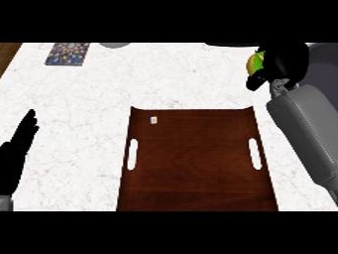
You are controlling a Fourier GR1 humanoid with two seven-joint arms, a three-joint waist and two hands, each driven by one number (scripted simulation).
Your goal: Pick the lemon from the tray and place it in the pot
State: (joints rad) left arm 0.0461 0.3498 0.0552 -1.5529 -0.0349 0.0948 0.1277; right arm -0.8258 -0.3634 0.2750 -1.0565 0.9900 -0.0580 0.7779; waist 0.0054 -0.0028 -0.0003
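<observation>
Right hand sat at the far right of the counter, black fingers curled round the lemon; I logged it as gripping the fruit. Only a yellow-green sliver of the lemon showed at the hand's left side, the rest hidden by the fingers. Lemon was off the tray, beyond its far right corner and just beside the grey pot. The pot showed at the view's right edge, partly behind the hand and the right forearm. Whether the lemon was over the pot's rim or short of it, I could not tell.

Tray: dark wood, a slot handle at each side, lying mid-counter on the near side; one small white speck near its far left corner.

Left hand rested at the lower left, fingers straight and pointing up, holding nothing.

Far left on the white marble: a colourful flat packet. A grey round thing poked in at the far edge.
</observation>
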